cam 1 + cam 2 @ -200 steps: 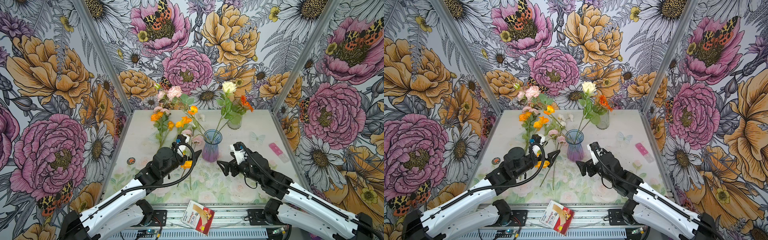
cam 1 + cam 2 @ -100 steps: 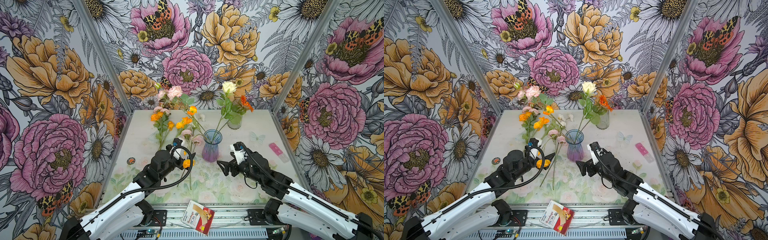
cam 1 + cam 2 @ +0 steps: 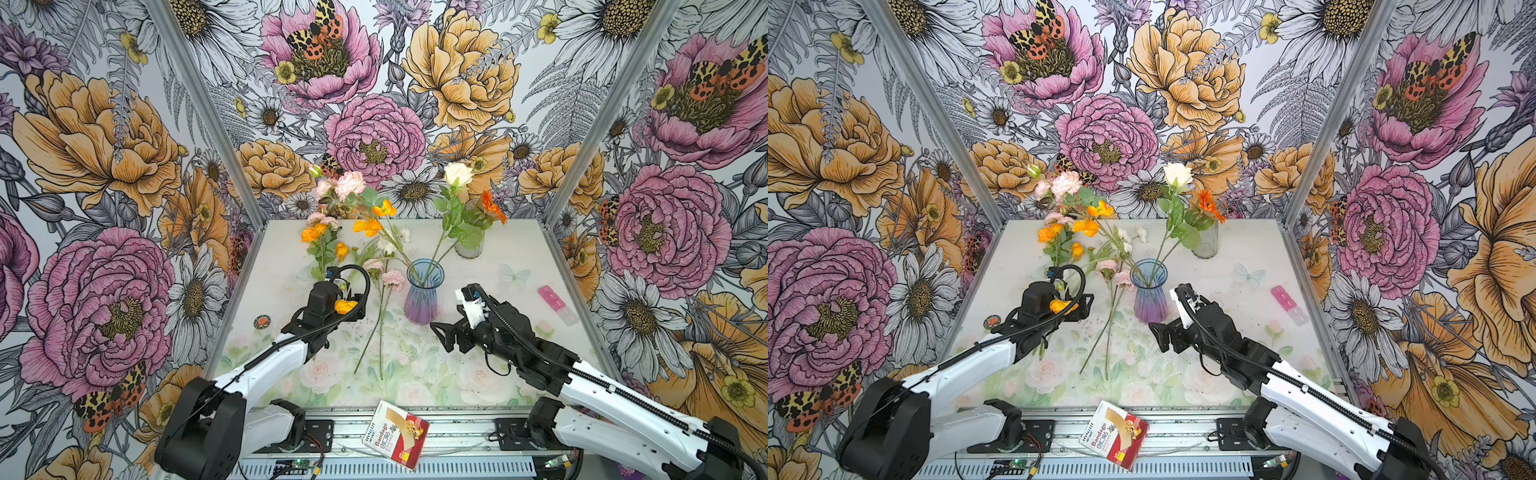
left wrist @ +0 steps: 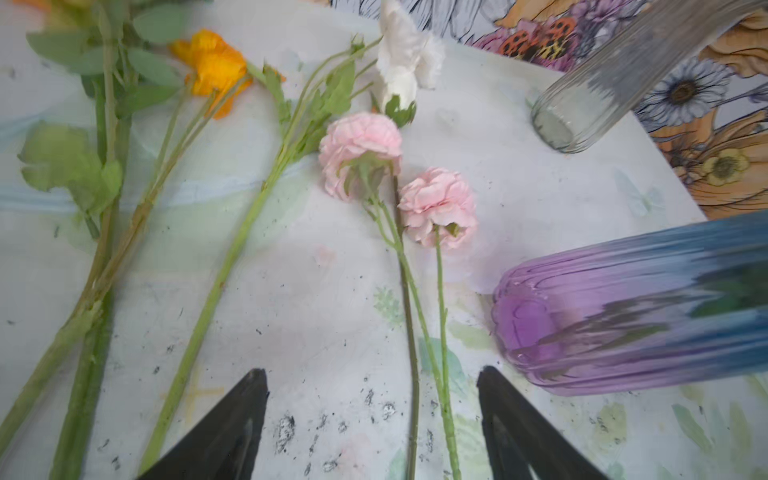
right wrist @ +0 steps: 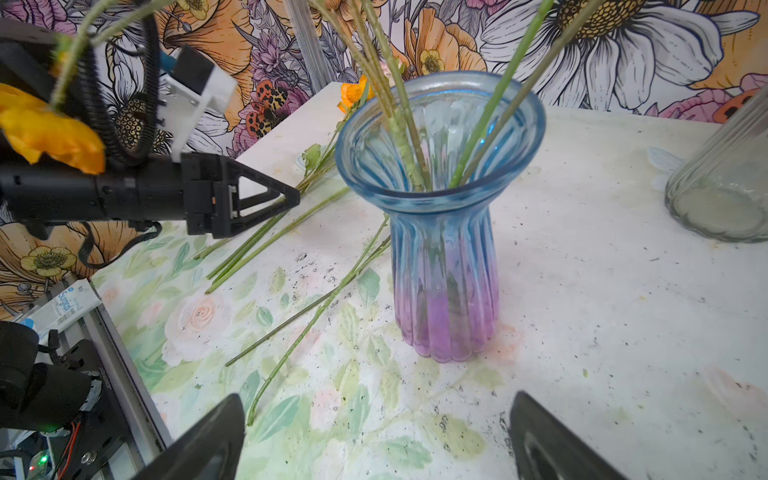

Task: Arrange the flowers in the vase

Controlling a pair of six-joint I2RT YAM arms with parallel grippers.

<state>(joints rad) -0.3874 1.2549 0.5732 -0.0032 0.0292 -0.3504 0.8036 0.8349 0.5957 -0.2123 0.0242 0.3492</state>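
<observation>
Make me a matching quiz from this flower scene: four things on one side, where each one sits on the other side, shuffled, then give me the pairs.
Things
1. blue vase
2. clear vase
3. bandage box
4. pink flowers

Places
A. on the front rail, off the table
B. lying flat on the table, left of the blue vase in both top views
C. upright mid-table, long stems inside
D. upright at the table's back, near the wall

Pairs: 1-C, 2-D, 3-A, 4-B

Both arms extend low; left gripper (image 4: 372,374) and right gripper (image 5: 376,399) point toward each other, jaws spread, gripping nothing.
</observation>
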